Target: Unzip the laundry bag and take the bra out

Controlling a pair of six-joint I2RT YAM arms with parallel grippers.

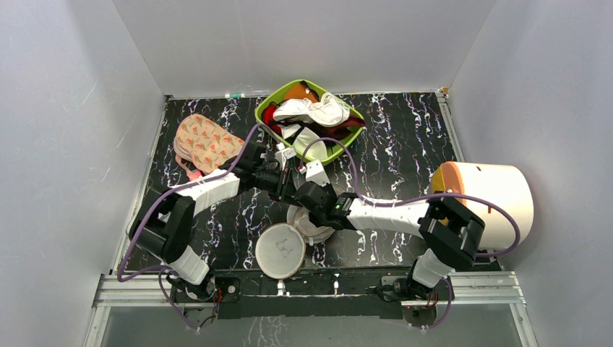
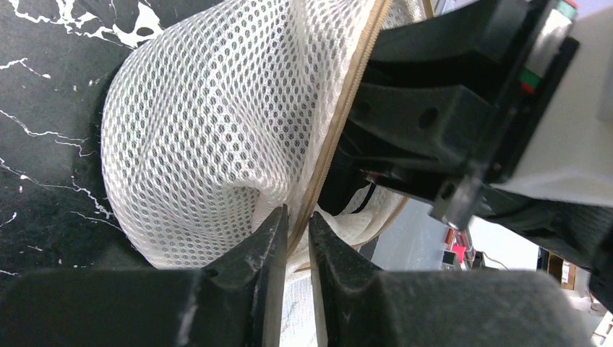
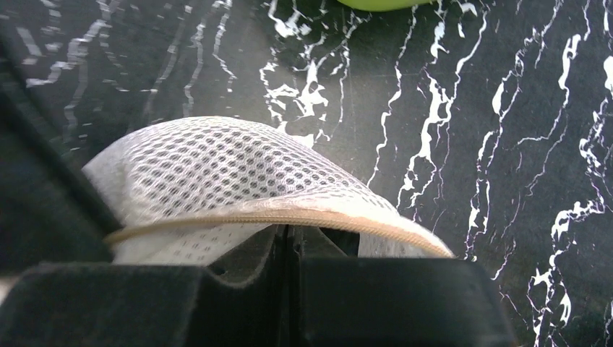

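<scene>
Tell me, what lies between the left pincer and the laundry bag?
Nothing. In the left wrist view, the left pincer is closed directly on the laundry bag, at its tan zip edge.

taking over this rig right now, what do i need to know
Left pincer: shut on the laundry bag at its zip rim.
Right pincer: shut inside the open bag, at the black bra.
Bag: mid-table, just ahead of the arm bases, with its lid flapped toward the near edge.
Done: bag looks unzipped.
Left: take out the bra, which shows as black cloth inside the bag.
</scene>
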